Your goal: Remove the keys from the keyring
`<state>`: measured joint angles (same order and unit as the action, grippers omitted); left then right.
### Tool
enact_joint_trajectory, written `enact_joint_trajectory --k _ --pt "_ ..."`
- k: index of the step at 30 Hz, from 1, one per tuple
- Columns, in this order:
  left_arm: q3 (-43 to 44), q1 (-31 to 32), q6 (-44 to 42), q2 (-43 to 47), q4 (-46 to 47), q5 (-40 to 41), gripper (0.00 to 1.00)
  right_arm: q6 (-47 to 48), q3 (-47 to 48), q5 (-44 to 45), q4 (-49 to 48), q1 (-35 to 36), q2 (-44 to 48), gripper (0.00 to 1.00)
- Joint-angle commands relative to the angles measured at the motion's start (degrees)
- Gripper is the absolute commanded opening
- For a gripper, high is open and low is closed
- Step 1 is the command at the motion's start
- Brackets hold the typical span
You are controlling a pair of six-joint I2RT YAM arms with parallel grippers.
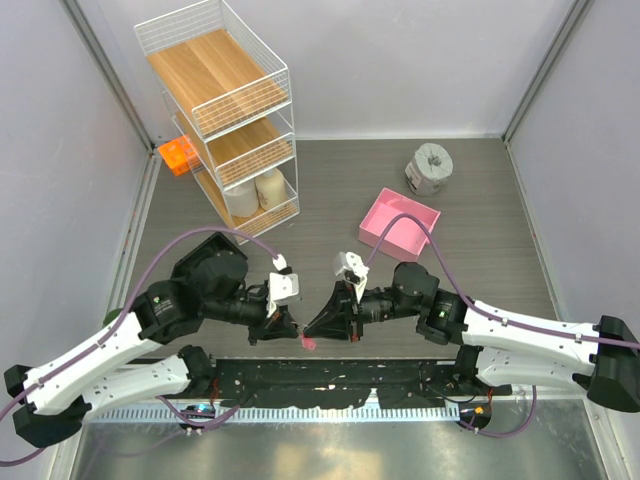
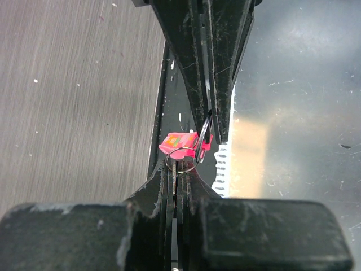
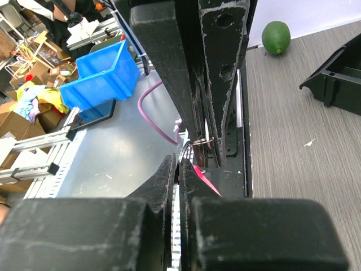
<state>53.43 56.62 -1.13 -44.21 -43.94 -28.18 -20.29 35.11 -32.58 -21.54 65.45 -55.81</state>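
My two grippers meet tip to tip above the table's near edge. The left gripper [image 1: 296,328] is shut on the key [image 2: 175,174], a thin silvery piece hanging from a small silver ring [image 2: 181,152]. The right gripper [image 1: 313,328] is shut on a dark wire ring [image 2: 204,135] joined to the keyring, a short pink-red tag [image 2: 179,143]. The tag hangs between and just below the two sets of fingertips [image 1: 308,343]. In the right wrist view the tag [image 3: 207,179] shows beside my right fingertips [image 3: 169,169]. The key's black head is hidden inside the left jaws.
A square pink tray [image 1: 385,232] lies right of centre. A white wire shelf rack [image 1: 225,110] stands at the back left with an orange block [image 1: 178,155] beside it. A grey roll [image 1: 430,168] sits at the back right. A black rail [image 1: 330,385] runs along the near edge.
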Motion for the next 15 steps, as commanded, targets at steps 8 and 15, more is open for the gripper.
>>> enact_joint_trajectory --k 8,15 --pt "-1.8 -2.3 -10.3 -3.2 11.8 -3.9 0.00 -5.6 3.6 -7.7 -4.6 0.2 -0.2 0.05" --pt "-3.5 -2.7 -10.8 -3.9 13.5 -4.9 0.00 -11.6 1.5 -6.8 -11.8 -2.3 -0.3 0.05"
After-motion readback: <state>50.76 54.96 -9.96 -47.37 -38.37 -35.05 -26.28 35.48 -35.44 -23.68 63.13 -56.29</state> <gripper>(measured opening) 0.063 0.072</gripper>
